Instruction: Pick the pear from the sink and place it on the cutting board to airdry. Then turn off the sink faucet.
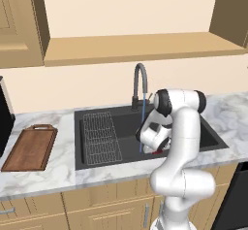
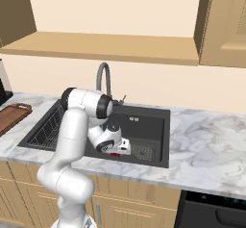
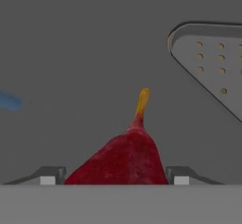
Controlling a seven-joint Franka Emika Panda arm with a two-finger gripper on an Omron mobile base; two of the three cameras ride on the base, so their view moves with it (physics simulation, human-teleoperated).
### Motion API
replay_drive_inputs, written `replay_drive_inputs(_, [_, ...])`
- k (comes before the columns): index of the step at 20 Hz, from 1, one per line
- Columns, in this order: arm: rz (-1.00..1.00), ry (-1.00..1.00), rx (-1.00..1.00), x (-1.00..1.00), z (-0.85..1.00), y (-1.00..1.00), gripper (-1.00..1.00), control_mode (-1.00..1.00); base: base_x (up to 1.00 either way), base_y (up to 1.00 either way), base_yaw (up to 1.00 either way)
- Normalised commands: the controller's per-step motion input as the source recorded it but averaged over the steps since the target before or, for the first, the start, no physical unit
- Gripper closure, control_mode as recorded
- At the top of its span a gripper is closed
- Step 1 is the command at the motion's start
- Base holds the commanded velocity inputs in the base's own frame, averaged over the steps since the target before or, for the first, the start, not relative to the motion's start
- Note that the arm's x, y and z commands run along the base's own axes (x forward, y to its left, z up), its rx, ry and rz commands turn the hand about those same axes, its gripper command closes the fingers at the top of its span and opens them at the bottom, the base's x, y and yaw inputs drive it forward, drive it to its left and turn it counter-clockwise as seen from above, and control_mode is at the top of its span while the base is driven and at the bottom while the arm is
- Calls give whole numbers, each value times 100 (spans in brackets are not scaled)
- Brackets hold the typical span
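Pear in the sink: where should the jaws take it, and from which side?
Grip the pear across its wide red body, not the thin yellow stem. It lies on its side on the sink floor, stem pointing away from the hand, so come straight down with one finger on each flank, as now.

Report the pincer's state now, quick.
Pincer: down in the sink, a finger on each side of the pear; whether it is gripped yet cannot be told.
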Motion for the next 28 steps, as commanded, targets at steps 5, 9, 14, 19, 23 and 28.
replay_drive_inputs(5, [0,0,0,5,15,0,100,-100,0,0,0])
replay_drive_inputs(9, [0,0,0,2,43,0,100,-100,0,0,0])
replay_drive_inputs(14, [0,-1,0,6,51,0,100,-100,0,0,0])
replay_drive_inputs(19, [0,-2,0,5,55,0,100,-100,0,0,0])
replay_drive_inputs(23, [0,-3,0,1,56,0,100,-100,0,0,0])
replay_drive_inputs(28, [0,0,0,0,53,-5,100,-100,0,0,0])
